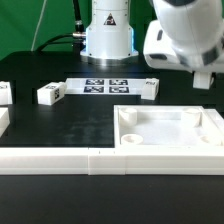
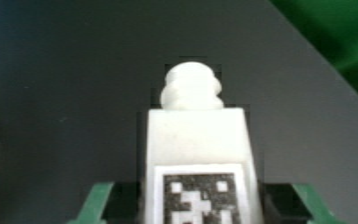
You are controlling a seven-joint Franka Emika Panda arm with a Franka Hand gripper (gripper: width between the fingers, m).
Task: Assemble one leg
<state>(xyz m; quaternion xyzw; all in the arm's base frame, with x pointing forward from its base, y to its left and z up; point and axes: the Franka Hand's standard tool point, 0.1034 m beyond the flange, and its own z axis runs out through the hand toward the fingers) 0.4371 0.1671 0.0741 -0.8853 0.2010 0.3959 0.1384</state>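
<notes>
Marker board (image 1: 106, 85) lies far centre on the tabletop (image 1: 70, 125), just in front of the robot base (image 1: 108, 35). Right leg (image 1: 150, 87) sits just beside the board's end on the exterior view's right. Left leg (image 1: 50, 94) lies on the exterior view's left of the board, and the edge leg (image 1: 5, 93) further left at the picture edge. Tray top (image 1: 170, 150) sits near right, just behind the long rail (image 1: 60, 160) that runs along the near edge. Hand (image 1: 203, 76) hangs above the tray top's far right. Held leg (image 2: 197, 140) is gripped between its fingers (image 2: 101, 205), clear of the tabletop.
</notes>
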